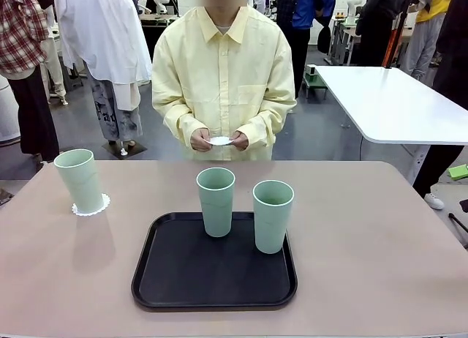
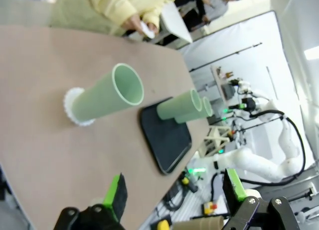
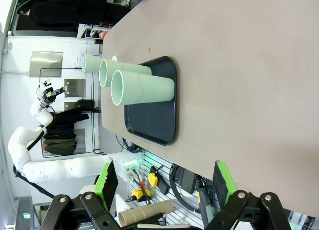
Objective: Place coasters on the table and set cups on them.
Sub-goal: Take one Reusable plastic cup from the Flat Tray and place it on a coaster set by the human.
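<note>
One mint-green cup [image 1: 79, 178] stands on a lacy white coaster [image 1: 91, 206] at the table's [image 1: 365, 228] far left. Two more cups [image 1: 216, 200] [image 1: 272, 215] stand upright at the far edge of a black tray [image 1: 212, 272]. The person across the table holds another coaster [image 1: 219, 140] in both hands at waist height. My left gripper [image 2: 174, 190] is open with nothing between its fingers, well back from the cup on the coaster [image 2: 107, 94]. My right gripper [image 3: 164, 182] is open and empty too, off the table's edge, facing the tray cups [image 3: 142, 89].
The near half of the tray [image 3: 154, 120] is bare. Wide bare tabletop lies right of the tray and in front of the left cup. A white glossy table [image 1: 395, 104] stands behind at the right, with people farther back.
</note>
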Action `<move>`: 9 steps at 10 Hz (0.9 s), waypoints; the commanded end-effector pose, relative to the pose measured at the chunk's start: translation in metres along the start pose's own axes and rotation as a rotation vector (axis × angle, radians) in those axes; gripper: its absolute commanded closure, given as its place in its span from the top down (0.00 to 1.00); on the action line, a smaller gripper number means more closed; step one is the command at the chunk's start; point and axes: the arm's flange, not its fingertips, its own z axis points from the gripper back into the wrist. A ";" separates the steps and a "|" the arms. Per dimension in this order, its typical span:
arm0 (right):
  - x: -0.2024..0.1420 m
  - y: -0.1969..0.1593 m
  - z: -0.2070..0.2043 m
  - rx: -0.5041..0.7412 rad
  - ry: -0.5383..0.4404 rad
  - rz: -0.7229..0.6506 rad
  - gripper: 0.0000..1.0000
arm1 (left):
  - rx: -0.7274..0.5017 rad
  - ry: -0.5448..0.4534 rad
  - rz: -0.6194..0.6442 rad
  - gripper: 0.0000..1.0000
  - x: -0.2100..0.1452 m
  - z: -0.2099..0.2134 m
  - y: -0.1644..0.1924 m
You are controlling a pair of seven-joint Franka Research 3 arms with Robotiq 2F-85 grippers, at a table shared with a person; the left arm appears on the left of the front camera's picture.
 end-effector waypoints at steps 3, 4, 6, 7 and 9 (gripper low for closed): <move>0.002 -0.001 -0.001 0.029 -0.008 0.017 1.00 | -0.007 -0.004 0.003 1.00 -0.001 0.001 0.001; 0.002 -0.001 -0.001 0.029 -0.008 0.017 1.00 | -0.007 -0.004 0.003 1.00 -0.001 0.001 0.001; 0.002 -0.001 -0.001 0.029 -0.008 0.017 1.00 | -0.007 -0.004 0.003 1.00 -0.001 0.001 0.001; 0.002 -0.001 -0.001 0.029 -0.008 0.017 1.00 | -0.007 -0.004 0.003 1.00 -0.001 0.001 0.001; 0.002 -0.001 -0.001 0.029 -0.008 0.017 1.00 | -0.007 -0.004 0.003 1.00 -0.001 0.001 0.001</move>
